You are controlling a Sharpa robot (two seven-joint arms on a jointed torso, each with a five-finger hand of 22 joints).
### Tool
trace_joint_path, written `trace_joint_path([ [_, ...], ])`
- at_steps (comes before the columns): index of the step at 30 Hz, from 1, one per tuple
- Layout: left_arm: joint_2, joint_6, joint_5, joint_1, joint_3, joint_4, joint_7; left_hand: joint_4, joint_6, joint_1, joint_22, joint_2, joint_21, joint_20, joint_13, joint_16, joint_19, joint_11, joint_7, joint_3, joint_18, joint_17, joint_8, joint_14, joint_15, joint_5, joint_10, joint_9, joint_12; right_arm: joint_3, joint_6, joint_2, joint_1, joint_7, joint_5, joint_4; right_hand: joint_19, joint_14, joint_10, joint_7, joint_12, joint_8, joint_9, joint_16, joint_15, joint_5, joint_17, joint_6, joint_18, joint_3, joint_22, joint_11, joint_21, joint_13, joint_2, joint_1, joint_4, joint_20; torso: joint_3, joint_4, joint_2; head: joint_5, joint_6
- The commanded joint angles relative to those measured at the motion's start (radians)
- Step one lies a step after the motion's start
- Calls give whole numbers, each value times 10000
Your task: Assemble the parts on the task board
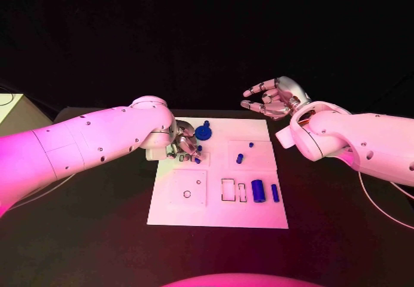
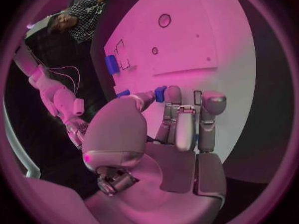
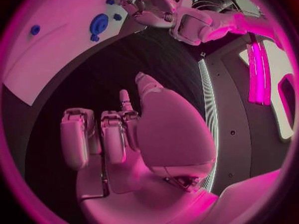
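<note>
The white task board (image 1: 216,206) lies mid-table. My left hand (image 1: 183,146) is low over its far left part, beside a blue gear (image 1: 203,131). In the left wrist view a small blue part (image 2: 160,93) sits between that hand's thumb tip and a fingertip (image 2: 172,94), pinched. My right hand (image 1: 276,98) is raised beyond the board's far right corner, its fingers apart and half curled, holding nothing. Its wrist view shows the gear (image 3: 98,24) and my left hand (image 3: 149,7) on the board.
Two small blue pegs (image 1: 251,144) (image 1: 240,158) stand right of the middle. A thick blue cylinder (image 1: 258,190) and a thin blue bar (image 1: 275,192) lie near two rectangular slots (image 1: 228,189). A round hole (image 1: 187,194) is at the near left.
</note>
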Motion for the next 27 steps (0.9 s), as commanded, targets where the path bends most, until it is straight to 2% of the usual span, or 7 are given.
trace_joint_path([
  [1,24,42,203,-19,-10,-16,85,-88,-54,187,30,0,51,-15,-13,58,-37,-15,-12,251,-22,417,64,15,-23,-12,-59,71,64,4,154,10,-4,-11,-88,-23,550,942,447,18,-47,27,-13,-45,43,36,2313,-43,90,39,1667,38,-58,2090,-6,-99,36,25,6,1,-5,11,-7],
  [4,-3,-45,297,-21,-11,-6,105,-547,-114,462,79,-26,95,-40,-60,70,-33,-41,-24,1184,-27,438,74,26,-50,-9,-63,265,26,3,192,12,-9,-21,-88,-33,550,942,447,18,-47,27,-13,-45,43,36,2313,-43,90,39,1667,38,-58,2090,-6,-99,36,25,10,-6,-2,16,-23],
  [7,-51,-137,384,-24,-11,28,115,-831,-134,335,97,-151,118,-33,-82,75,-43,-42,-28,1817,-30,449,123,30,-41,-11,-25,452,26,2,217,13,-13,-32,-88,-42,550,942,447,18,-47,27,-13,-45,43,36,2313,-43,90,39,1667,38,-58,2090,-6,-99,36,25,8,-9,0,13,-26],
  [12,-219,-434,649,-31,-8,158,138,-1725,-195,70,288,-333,268,-45,-27,148,32,-50,-23,3222,-57,572,430,101,-62,109,128,1021,93,-2,272,2,-27,-50,-88,-61,543,939,440,20,-54,33,-13,-50,45,41,2304,-46,95,61,1654,40,-74,2084,2,-115,30,27,-1,6,-6,-3,-12],
  [16,-374,-724,856,-32,-6,283,147,-2109,-93,-351,509,-506,432,-73,223,286,146,-96,-55,3725,-90,797,639,233,-102,925,397,1358,335,-6,310,-8,-37,-65,-88,-76,543,939,440,20,-54,33,-13,-50,45,41,2304,-46,95,61,1654,40,-74,2084,2,-115,30,27,-2,16,-4,-10,-33],
  [22,-610,-1321,1140,-29,-1,507,152,-2627,340,-1098,1048,-828,801,-226,859,792,466,-286,-257,4046,-178,1663,914,672,-284,3187,1154,1751,917,-11,354,-27,-47,-77,-88,-93,541,940,442,20,-52,33,-13,-49,45,39,2306,-48,96,63,1650,41,-80,2085,0,-124,31,27,-1,23,-7,26,-34],
  [27,-742,-1606,1144,-27,3,645,159,-2827,543,-1379,1320,-916,973,-322,1082,986,637,-392,-359,4087,-226,2020,984,834,-380,3975,1489,1868,1120,-14,394,-46,-50,-90,-88,-108,539,938,441,21,-53,34,-13,-53,46,37,2299,-49,97,64,1647,41,-83,2084,-2,-135,34,27,2,18,0,53,-60],
])
